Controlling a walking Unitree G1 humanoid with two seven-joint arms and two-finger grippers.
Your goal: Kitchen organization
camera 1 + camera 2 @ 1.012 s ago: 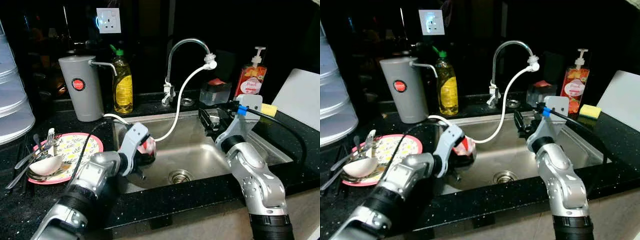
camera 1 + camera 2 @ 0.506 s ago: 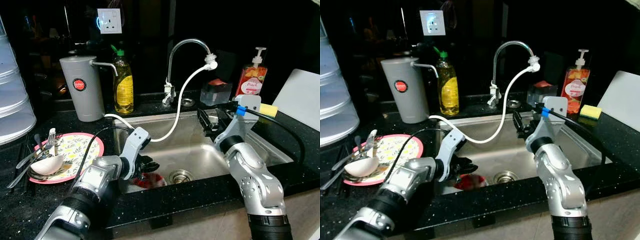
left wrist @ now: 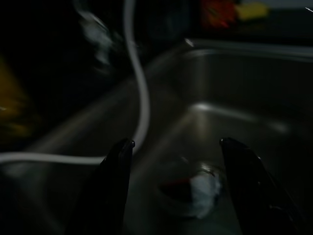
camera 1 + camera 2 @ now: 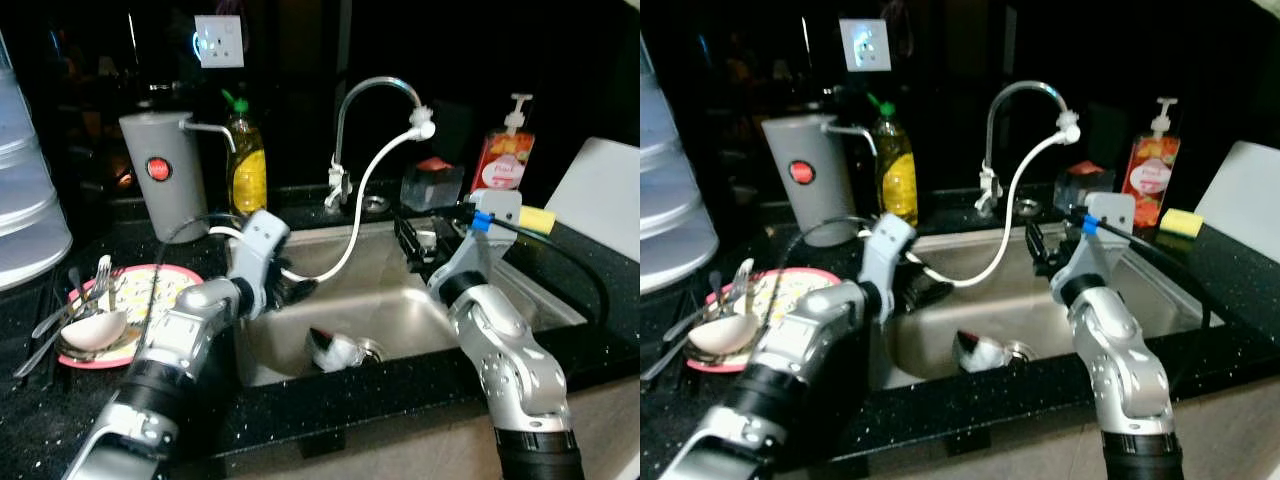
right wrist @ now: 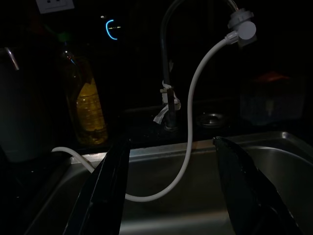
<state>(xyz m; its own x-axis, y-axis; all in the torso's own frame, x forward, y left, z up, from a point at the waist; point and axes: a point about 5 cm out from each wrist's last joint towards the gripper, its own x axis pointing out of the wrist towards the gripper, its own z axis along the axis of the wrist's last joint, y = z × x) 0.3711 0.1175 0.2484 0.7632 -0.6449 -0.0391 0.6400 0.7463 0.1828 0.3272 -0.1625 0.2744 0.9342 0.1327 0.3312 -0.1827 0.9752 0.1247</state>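
Head views: a red-and-white cup lies on its side in the sink beside the drain, below the empty, spread left gripper. Wrist views: the right gripper hangs open, empty, facing the white hose.

Left arm: silver, reaching forward from the lower left, forearm angled up over the sink's left rim.
Left gripper: at the sink's left edge, above the basin; two black fingers spread wide apart, nothing between them.
Left wrist: grey housing raised, a black cable looping over it.
Right arm: silver, rising from the lower right, elbow bent, forearm aimed toward the sink's back right part.
Right gripper: above the basin's right side; fingers parted wide, empty.
Right wrist: white block with a blue clip, black cable trailing right.
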